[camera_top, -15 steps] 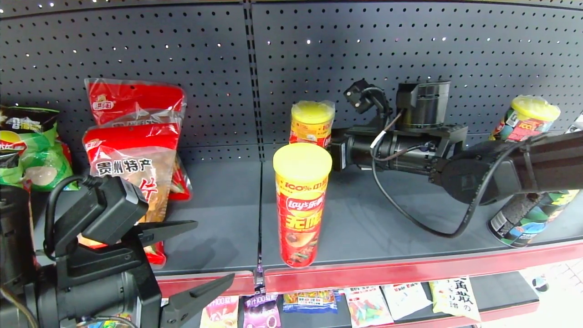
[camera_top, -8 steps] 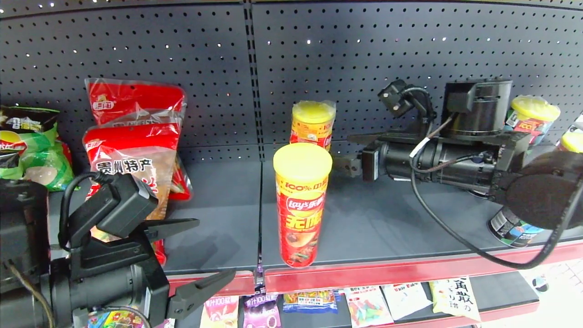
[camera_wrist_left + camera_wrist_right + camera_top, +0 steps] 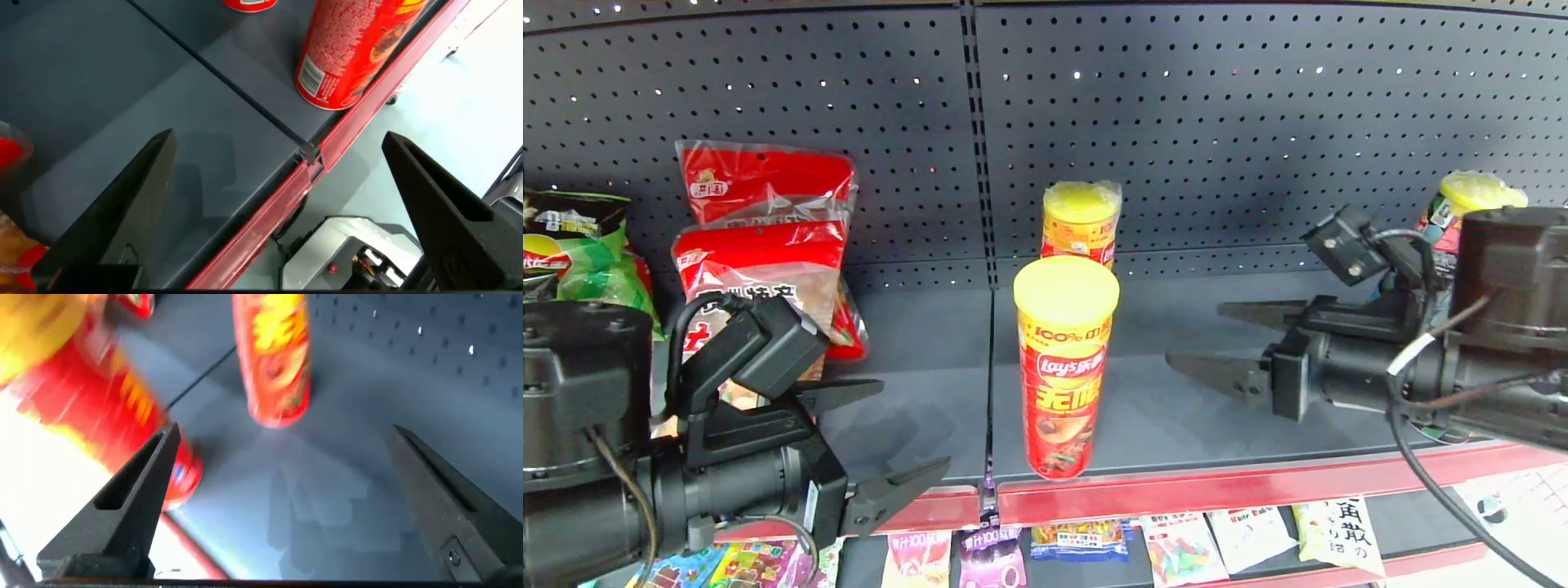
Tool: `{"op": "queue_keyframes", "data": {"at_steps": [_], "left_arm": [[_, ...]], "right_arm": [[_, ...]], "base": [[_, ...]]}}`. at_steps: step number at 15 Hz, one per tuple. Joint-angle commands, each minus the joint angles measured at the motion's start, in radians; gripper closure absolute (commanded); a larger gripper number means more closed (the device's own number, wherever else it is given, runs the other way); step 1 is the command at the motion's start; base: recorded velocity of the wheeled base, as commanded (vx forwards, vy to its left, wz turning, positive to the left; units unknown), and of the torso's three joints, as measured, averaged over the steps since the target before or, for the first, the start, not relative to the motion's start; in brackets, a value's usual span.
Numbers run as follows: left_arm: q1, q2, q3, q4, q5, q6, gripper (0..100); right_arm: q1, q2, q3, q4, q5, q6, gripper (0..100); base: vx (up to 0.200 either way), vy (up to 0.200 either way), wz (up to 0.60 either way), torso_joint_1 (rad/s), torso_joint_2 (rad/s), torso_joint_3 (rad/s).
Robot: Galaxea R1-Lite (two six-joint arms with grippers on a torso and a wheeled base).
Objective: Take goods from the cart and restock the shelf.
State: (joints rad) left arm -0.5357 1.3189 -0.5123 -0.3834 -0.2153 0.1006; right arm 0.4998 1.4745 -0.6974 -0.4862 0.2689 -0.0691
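A tall red chip can with a yellow lid (image 3: 1064, 367) stands upright at the shelf's front edge. Right behind it, near the pegboard, stands a second yellow-lidded can (image 3: 1081, 220). My right gripper (image 3: 1194, 335) hovers over the shelf floor to the right of both cans, open and empty. In its wrist view the right gripper (image 3: 283, 430) points toward the rear can (image 3: 274, 359), with the front can (image 3: 106, 400) off to one side. My left gripper (image 3: 915, 423) hangs open and empty before the shelf's red front edge (image 3: 1176, 490). In its wrist view the left gripper (image 3: 278, 137) faces the front can's base (image 3: 351, 49).
Red snack bags (image 3: 768, 245) and green chip bags (image 3: 572, 261) stand at the shelf's left. Another yellow-lidded can (image 3: 1474, 196) is at the far right behind my right arm. Small packets (image 3: 1176, 543) lie on the lower shelf. Bare shelf floor (image 3: 915, 384) lies between the bags and cans.
My right gripper has drawn back from the rear can, moving right and toward the shelf's front, with its fingers open. The left arm has edged slightly right. Both cans stayed put.
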Motion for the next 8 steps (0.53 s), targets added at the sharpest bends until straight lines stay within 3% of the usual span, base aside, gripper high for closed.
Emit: {"op": "queue_keyframes", "data": {"at_steps": [1, 5, 8], "left_arm": [[-0.004, 0.043, -0.012, -0.002, -0.001, 0.001, 0], [-0.012, 0.088, -0.035, -0.002, -0.003, -0.001, 0], [-0.021, 0.118, -0.041, -0.002, -0.003, -0.001, 0]], "right_arm": [[0.006, -0.192, 0.162, 0.000, 0.004, 0.000, 0], [0.006, -0.388, 0.311, 0.008, 0.058, 0.000, 0], [-0.024, -0.470, 0.386, 0.009, 0.035, 0.000, 0]], "base": [[0.000, 0.000, 0.00, 0.000, 0.00, 0.000], [0.000, 0.000, 0.00, 0.000, 0.00, 0.000], [0.000, 0.000, 0.00, 0.000, 0.00, 0.000]]}}
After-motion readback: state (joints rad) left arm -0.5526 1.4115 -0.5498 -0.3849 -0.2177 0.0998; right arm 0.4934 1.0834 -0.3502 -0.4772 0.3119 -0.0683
